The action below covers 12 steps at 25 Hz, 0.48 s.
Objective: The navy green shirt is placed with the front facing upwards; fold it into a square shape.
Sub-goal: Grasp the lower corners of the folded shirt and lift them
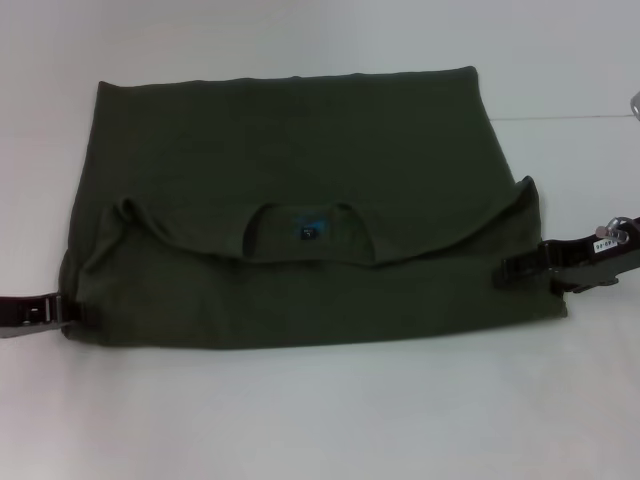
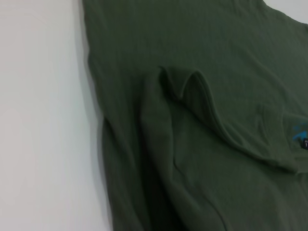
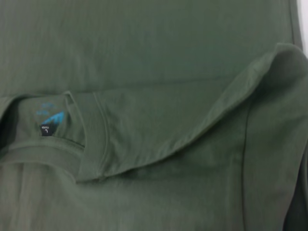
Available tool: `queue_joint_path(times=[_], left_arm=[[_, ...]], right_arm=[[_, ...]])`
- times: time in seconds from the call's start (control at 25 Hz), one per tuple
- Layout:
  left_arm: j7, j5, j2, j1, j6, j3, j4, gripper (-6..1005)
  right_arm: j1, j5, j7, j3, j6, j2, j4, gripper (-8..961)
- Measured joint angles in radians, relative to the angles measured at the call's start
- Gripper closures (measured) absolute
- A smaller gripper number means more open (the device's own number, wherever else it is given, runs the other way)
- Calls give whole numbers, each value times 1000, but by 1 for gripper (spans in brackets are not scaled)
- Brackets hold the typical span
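Head view: the navy green shirt (image 1: 300, 190) is spread on the white table (image 1: 320, 420), its collar end folded over toward the robot, neck label (image 1: 307, 232) showing. The left gripper (image 1: 62, 308) is at the near left edge of the cloth, the right gripper (image 1: 520, 266) at the right edge; whether either is closed on fabric cannot be told.

Left wrist view: the folded shoulder corner (image 2: 183, 84) is seen puckered and loose. Soft, limp, light cotton is judged; it will sag and drag.

Right wrist view: ribbed collar (image 3: 91, 139) and the doubled fold edge (image 3: 231, 96) are seen. Layered corners are judged the best hold.
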Motion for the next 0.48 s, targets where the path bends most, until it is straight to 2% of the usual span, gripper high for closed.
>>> queue_joint_path(times=[0.12,0.32,0.48], left_arm=[[0,0,1,-2,0,0,0,950],[0,0,1,-4,0,0,-2,951],[-1,0,1,-6,0,2,-2,951]], right_arm=[[-2,-1,-1,-1,0,0,-4,38],[-5,-4,-3,-23,1,0,-5,239],[-6,-5,-3,-27,2,0,-3,352]])
